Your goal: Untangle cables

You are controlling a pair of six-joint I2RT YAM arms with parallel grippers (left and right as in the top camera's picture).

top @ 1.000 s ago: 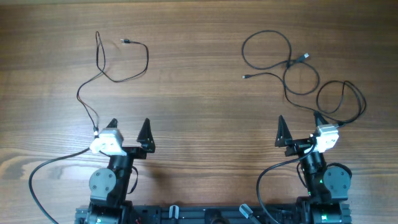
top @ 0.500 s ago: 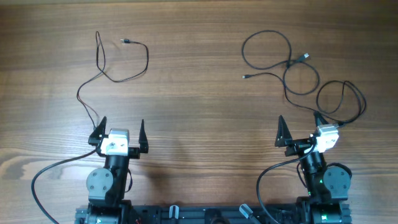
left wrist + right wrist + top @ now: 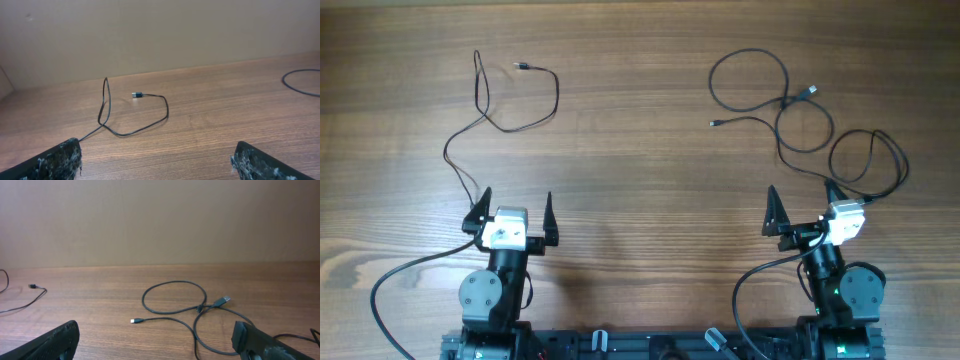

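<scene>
Overhead cam: fixed, high, looks straight down on the whole table (image 3: 640, 170), robot side at frame bottom. Left wrist cam: low, close behind left gripper (image 3: 156, 150), facing forward through its jaws. The left cable (image 3: 137, 95) ahead of it also shows in overhead. Right wrist cam: same behind right gripper (image 3: 156, 327). Looped cables (image 3: 220, 301) ahead are shared with overhead.

A wooden table (image 3: 640, 190) fills the overhead view from edge to edge, its brown grain running left to right in lighter and darker bands. In both wrist views the tabletop takes the lower half of the frame and meets a plain beige wall (image 3: 160, 220) across the upper half. The left wrist view shows a faint spot (image 3: 30, 18) on the wall at upper left.
</scene>
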